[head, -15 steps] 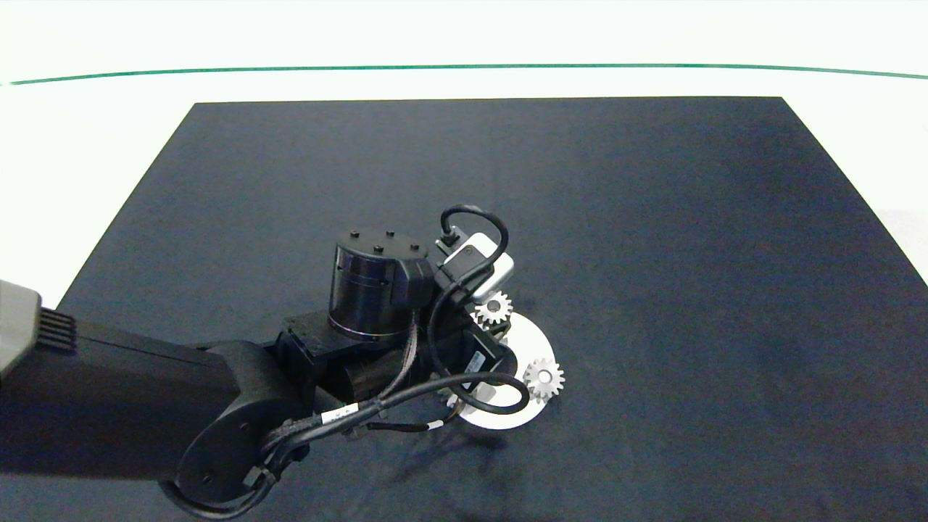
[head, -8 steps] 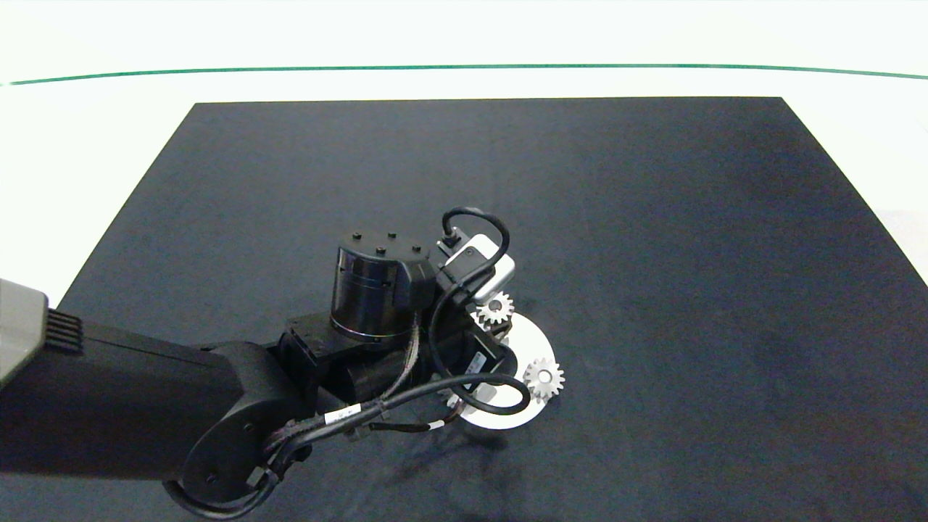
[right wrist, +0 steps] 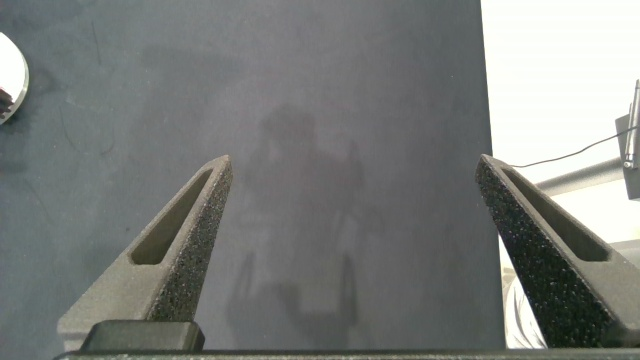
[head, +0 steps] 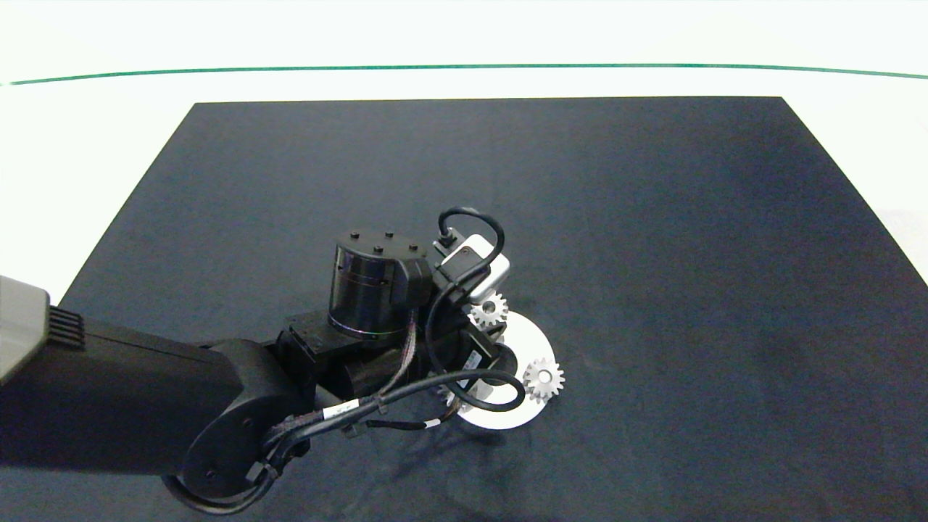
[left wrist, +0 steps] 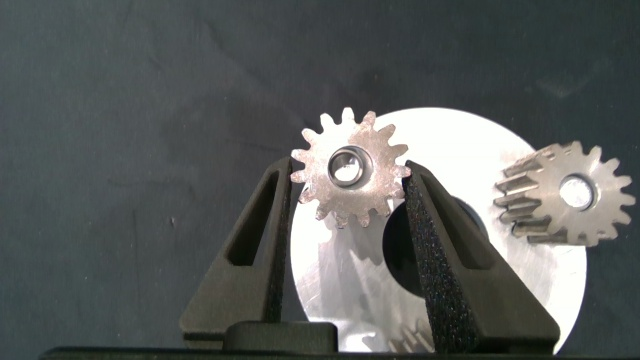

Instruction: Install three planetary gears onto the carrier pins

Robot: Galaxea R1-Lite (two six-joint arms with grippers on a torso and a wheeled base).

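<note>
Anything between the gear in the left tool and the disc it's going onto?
Nothing visible. The left tool holds the gear over the disc edge; another gear sits off to the side.

Left claw (left wrist: 347, 200) points down, fingers held apart by the gear between them; right claw (right wrist: 355, 190) spread wide.
</note>
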